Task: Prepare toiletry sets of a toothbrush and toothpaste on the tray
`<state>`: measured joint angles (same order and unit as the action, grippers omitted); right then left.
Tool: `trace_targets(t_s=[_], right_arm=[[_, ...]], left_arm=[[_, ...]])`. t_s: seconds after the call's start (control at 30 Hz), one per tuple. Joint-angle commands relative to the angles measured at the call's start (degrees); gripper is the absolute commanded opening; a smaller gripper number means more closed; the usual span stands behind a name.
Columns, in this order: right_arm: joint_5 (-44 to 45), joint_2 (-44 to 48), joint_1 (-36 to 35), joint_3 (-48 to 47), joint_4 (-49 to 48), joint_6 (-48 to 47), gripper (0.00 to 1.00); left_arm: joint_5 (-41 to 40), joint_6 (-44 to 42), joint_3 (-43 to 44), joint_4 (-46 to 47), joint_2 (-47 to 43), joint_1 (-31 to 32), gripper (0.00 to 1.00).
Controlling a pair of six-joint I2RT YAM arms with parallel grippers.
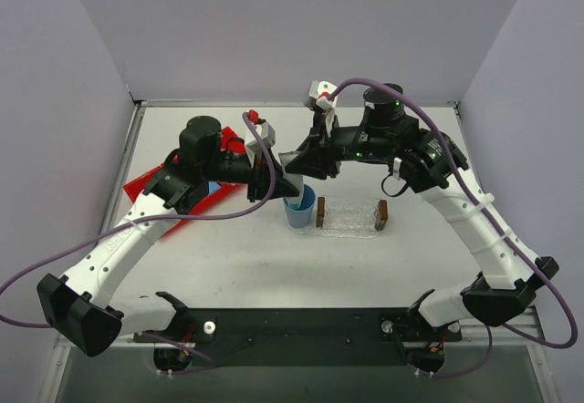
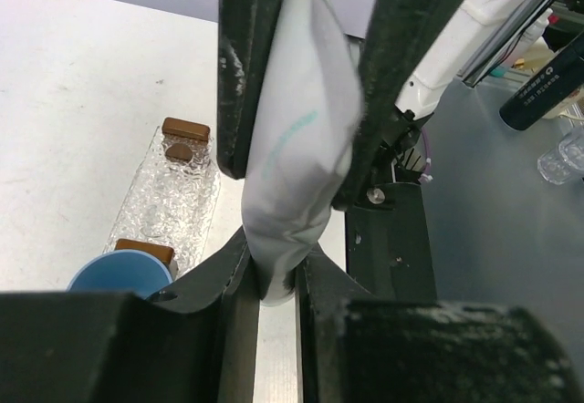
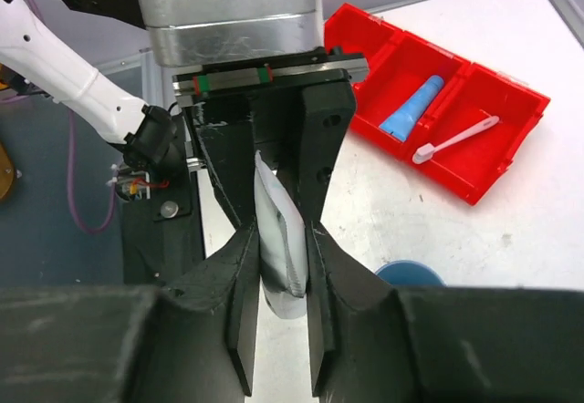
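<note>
Okay, you had the pale tube (image 2: 301,129) up in the air over the cup (image 1: 299,210), caught between both arms in a hand-over. The left pincer (image 2: 274,275) was narrow and clamped on one end of it. The right pincer (image 3: 285,275) was narrow too, its fingers pressed against the tube's flat sides, so I read both as holding it.

Now, the step was passing it across, and doing it well meant one thing: you shouldn't have let the left go until the right grip was clearly firm. That tube looked soft and it bulged between the fingers, so a hard squeeze could have made it squirm out. The left was best eased open gently and drawn straight back away from the tube, with no twist.

From there the tray (image 1: 351,221) sat just right of the cup on the worktop (image 1: 274,266), with no tube or brush in it. I'd have had you carry the tube wide of the cup rim and lay it flat between the two brown blocks.

Over in the bin (image 3: 538,102), the blue tube (image 3: 412,109) and the toothbrush (image 3: 456,139) lay in separate compartments, waiting.
</note>
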<state>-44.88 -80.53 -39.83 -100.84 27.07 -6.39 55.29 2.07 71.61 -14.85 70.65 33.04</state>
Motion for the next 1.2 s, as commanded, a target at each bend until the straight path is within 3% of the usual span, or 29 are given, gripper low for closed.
trace_targets(t_s=[0.0, 0.03, 0.13, 0.23, 0.27, 0.4, 0.5, 0.67, 0.93, 1.17], right_arm=[[-1.7, -0.4, -0.2, -2.1, -1.0, -0.4, 0.05], [-1.4, -0.2, -0.3, -1.9, -0.9, -0.5, 0.00], [-0.3, 0.3, -0.2, -1.2, -0.8, -1.1, 0.00], [2.0, 1.1, -0.2, -0.8, -0.4, -2.2, 0.00], [3.9, 1.3, -0.3, -0.7, -0.2, -2.7, 0.00], [8.7, 2.8, -0.2, 0.2, -0.1, -4.4, 0.00], [12.7, 3.6, -0.2, 0.7, -0.1, -5.2, 0.00], [17.8, 6.4, 0.3, 4.8, -3.2, -6.5, 0.00], [22.4, 15.5, 7.8, 22.4, -17.0, -0.5, 0.00], [28.7, 22.3, 9.9, 36.6, -26.4, 0.6, 0.00]], left_arm=[[0.5, -1.5, 2.8, 1.8, -0.8, 0.4, 0.00], [0.4, -1.5, 2.7, 1.8, -0.8, 0.4, 0.00], [-0.4, -1.6, 1.6, 2.7, -1.7, 0.4, 0.00], [-1.9, -1.6, 0.4, 3.9, -2.8, 0.4, 0.23], [-2.3, -1.5, 0.1, 4.1, -3.1, 0.2, 0.38], [-3.8, -1.0, -0.2, 5.0, -4.1, -0.6, 0.63], [-4.8, -0.7, -0.2, 5.2, -4.7, -1.6, 0.76], [-6.5, -0.8, -0.8, 4.7, -7.0, -4.0, 0.78], [-11.6, 0.7, -4.6, 5.4, -10.3, -9.6, 0.78], [-16.9, 4.2, -7.5, 10.0, -11.3, -12.5, 0.78]])
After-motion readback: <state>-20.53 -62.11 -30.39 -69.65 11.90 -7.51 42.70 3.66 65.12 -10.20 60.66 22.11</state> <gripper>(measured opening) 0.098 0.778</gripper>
